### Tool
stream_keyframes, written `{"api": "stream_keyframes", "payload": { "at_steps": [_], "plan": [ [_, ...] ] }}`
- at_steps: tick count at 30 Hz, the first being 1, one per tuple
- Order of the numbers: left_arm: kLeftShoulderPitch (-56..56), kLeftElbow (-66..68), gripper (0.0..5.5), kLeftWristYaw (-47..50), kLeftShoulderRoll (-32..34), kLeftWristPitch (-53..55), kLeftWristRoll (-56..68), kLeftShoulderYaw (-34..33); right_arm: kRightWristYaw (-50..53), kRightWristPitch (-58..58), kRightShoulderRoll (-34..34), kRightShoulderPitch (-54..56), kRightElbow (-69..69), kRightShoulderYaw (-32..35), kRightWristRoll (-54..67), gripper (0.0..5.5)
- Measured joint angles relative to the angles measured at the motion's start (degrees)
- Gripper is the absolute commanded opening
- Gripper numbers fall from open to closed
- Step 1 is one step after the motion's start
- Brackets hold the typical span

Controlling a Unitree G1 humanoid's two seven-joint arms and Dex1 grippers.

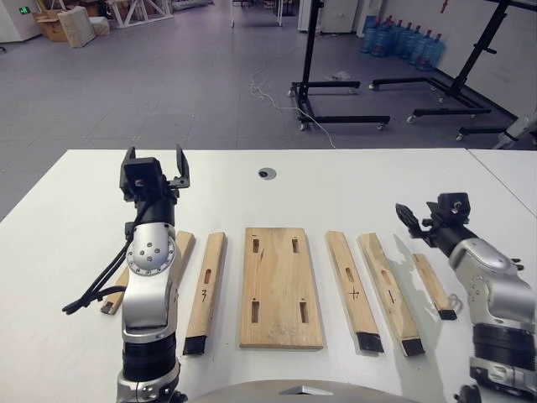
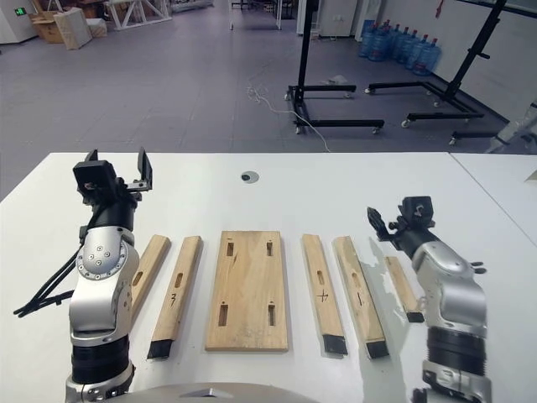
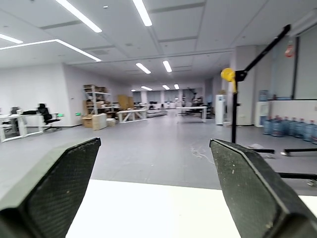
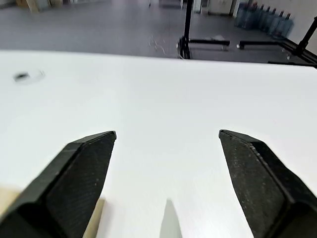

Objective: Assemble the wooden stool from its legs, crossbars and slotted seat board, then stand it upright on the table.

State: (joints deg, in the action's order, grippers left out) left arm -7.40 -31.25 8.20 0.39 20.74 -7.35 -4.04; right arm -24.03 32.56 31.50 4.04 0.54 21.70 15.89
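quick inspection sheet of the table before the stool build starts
surface: white table, round port near the far edge
job's things: seat board flat in the middle; three left bars and three right bars beside it, nothing joined
clutter: nothing seen
tools: left tool open, raised; right tool open, low over the table
cables: black cable hanging off the left arm; white cable on the floor
surroundings: wheeled stands, water bottles

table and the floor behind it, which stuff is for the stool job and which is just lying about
For the job: seat board; three bars left of it; three bars right of it; table.
Lying about: black stands; water bottles; boxes.
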Motion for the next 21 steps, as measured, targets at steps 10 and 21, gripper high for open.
{"api": "stream_keyframes", "payload": {
  "at_steps": [10, 21],
  "plan": [
    [1.3, -1.3, 4.05, 2.0, -2.2, -0.3, -1.3, 0.9, -6.0, 7.7, 4.2, -15.7, 4.5, 1.0, 1.6, 3.82],
    [2.8, -4.3, 4.07, 1.5, -3.1, -0.6, -1.9, 2.3, -8.9, 19.4, 13.4, -20.7, 8.5, -0.8, 3.3, 2.68]
  ]
}}
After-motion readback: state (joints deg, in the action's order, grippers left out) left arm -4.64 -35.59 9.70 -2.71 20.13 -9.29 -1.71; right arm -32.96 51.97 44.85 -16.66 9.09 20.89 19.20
